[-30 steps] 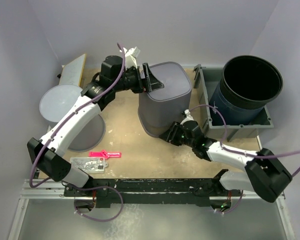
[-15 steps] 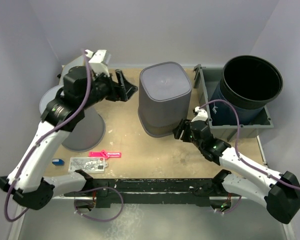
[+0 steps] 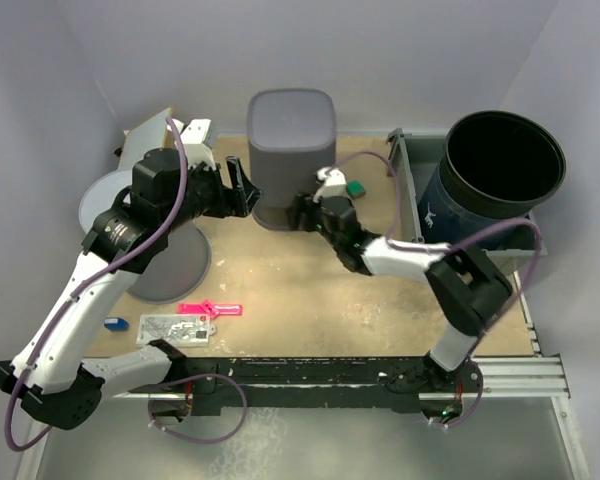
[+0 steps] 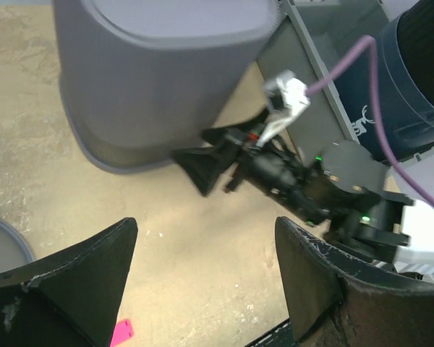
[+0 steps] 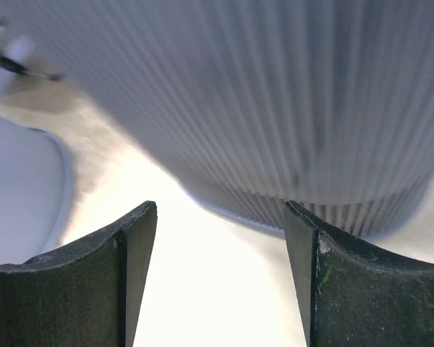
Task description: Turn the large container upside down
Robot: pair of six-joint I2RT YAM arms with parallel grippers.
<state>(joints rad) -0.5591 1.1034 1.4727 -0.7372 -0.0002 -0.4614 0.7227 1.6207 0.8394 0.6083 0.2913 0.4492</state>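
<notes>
**Large container stands base-up at the back of the table; both grippers released**

I see the large container point(image 3: 292, 140) at the rear centre of the table point(image 3: 310, 290), closed base upward and flared rim down on the tan surface; in the right wrist view the rim lies flat on the table and the ribbed grey wall rises from it. My left gripper point(image 3: 243, 190) hangs just beside the container's left wall, jaws spread wide with nothing between them; the fingers do not touch the wall as far as I can tell. My right gripper point(image 5: 218, 211) points at the container low down from the front right; its two dark fingers stand apart, and between them I see only bare table and the rim beyond, so it is released and grips nothing; whether a fingertip brushes the rim I cannot tell. To the right a dark blue bucket point(image 3: 500, 165) sits mouth-up in a grey bin point(image 3: 405, 190), apart from the container; a small green object point(image 3: 355, 187) lies between the two. Round grey lids point(image 3: 180, 270) lie at the left under my left arm; a pink piece point(image 3: 210, 309) rests near the front edge.
</notes>
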